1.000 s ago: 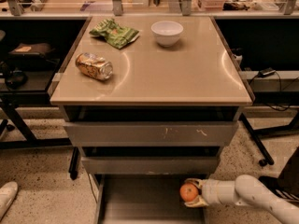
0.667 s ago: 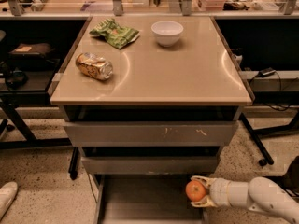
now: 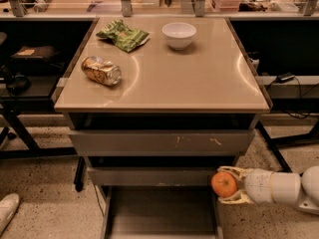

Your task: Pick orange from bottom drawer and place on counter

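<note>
Pincer (image 3: 221, 185) clamped on orange (image 3: 224, 184); over the last second both have lifted up and rightward, clear of the bottom drawer (image 3: 159, 215). They now hang just off the cabinet's right front, below the bench (image 3: 199, 78), so the pick looks done and the placing is still to do. The drawer is open with nothing showing inside; the bowl (image 3: 179, 35) on the bench looks empty.

Three things are set on the counter (image 3: 199, 78). A white bowl (image 3: 179, 35) is placed at the back. A green bag (image 3: 123, 35) is laid beside it. A crushed can (image 3: 101, 70) is laid near the left edge. The gripper (image 3: 222, 184) is held low at the front right, closed around the orange (image 3: 224, 184).
</note>
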